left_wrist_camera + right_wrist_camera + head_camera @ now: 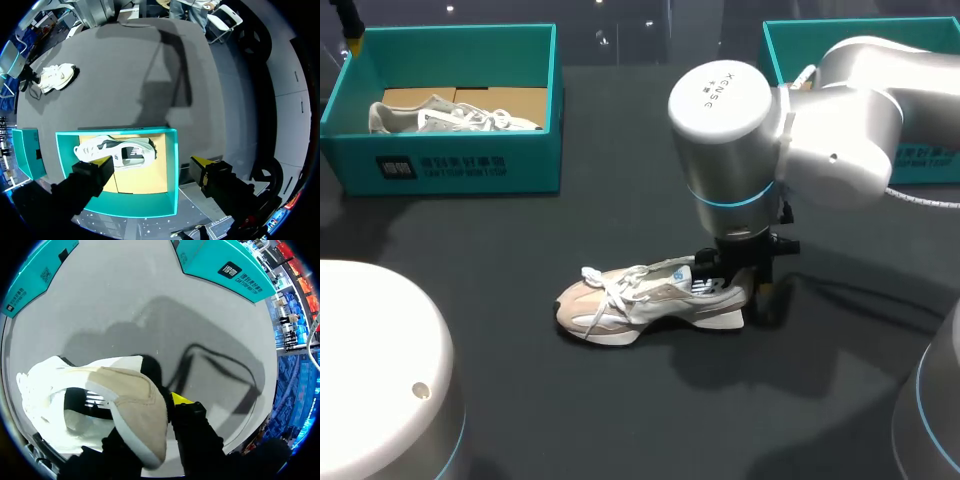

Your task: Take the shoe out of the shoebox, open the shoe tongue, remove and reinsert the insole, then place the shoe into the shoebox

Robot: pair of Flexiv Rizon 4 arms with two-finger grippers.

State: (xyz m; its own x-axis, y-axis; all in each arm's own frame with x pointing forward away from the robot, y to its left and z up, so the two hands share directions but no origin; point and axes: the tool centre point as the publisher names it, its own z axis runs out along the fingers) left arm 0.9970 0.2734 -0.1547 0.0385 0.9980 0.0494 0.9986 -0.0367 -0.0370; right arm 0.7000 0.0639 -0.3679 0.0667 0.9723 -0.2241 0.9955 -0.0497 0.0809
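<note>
A beige and white shoe (640, 300) lies on its sole in the middle of the dark table, toe to the left. My right gripper (745, 285) comes down at its heel and is shut on the heel collar (145, 405); one yellow fingertip (180, 399) shows outside the heel and the other is hidden by the shoe. My left gripper (152, 165) hangs open over the left end of the left teal shoebox (172, 170), holding nothing. The shoe (56, 76) shows far ahead of it.
The left shoebox (450, 165) at the back left holds another white shoe (450, 115) on cardboard. A second teal shoebox (790, 40) stands at the back right, partly behind my right arm. A cable (920, 200) runs along that arm.
</note>
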